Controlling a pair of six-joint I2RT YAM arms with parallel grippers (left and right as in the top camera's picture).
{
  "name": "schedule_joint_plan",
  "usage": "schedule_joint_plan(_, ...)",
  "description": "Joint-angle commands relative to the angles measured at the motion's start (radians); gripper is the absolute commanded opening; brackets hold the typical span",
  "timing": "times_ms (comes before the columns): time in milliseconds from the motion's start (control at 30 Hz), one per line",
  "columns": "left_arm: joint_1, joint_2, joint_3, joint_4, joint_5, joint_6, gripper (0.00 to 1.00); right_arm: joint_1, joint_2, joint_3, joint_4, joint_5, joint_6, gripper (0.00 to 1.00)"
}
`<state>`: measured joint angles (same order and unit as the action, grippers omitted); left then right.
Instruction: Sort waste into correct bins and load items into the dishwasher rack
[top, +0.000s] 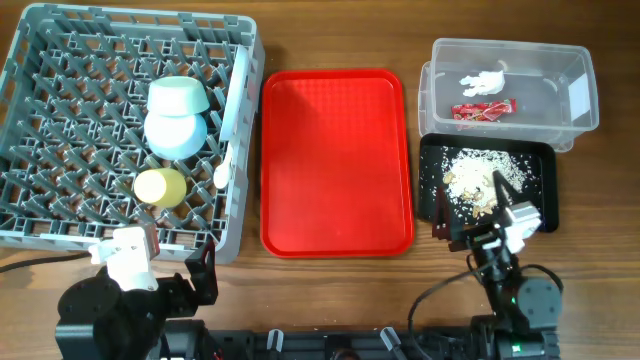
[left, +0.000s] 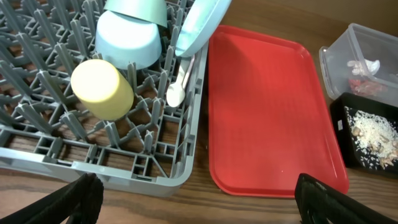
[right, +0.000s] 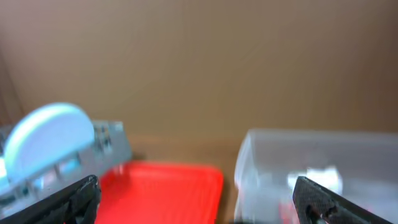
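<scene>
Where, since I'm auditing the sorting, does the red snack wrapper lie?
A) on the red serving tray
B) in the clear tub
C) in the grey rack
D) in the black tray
B: the red wrapper lies inside the clear tub, beside the white tissue.

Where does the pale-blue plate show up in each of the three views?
Overhead: the pale-blue plate stands on edge along the right side of the dishwasher rack.
Left wrist: the plate is at top centre, above the rack's right rim.
Right wrist: the plate is at far left, blurred.
Shared landmark: the red serving tray, just right of the plate in every view.
</scene>
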<state>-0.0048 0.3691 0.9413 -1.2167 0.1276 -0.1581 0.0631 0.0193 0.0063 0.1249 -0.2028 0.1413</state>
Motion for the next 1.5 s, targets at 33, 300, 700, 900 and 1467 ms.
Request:
schedule_joint_plan(33,-0.005,-0.005,-0.003,0.004,-0.002,0.016,1.00,0.005,-0.016,-0.001,-0.112,-0.045,-0.008,1.00)
schedule_joint_plan(300,-0.005,-0.005,-0.003,0.004,-0.002,0.016,1.00,0.005,-0.013,-0.001,-0.107,-0.042,-0.008,1.00)
schedule_joint_plan(700,-0.005,-0.005,-0.003,0.004,-0.002,0.016,1.00,0.005,-0.005,-0.001,-0.107,-0.042,-0.008,1.00)
schedule_joint_plan(900,-0.005,-0.005,-0.003,0.004,-0.002,0.016,1.00,0.005,-0.005,-0.001,-0.107,-0.042,-0.008,1.00)
schedule_joint_plan(1467,0.044,-0.079,-0.125,0.153,-0.028,0.024,1.00,0.005,-0.005,-0.001,-0.107,-0.042,-0.008,1.00)
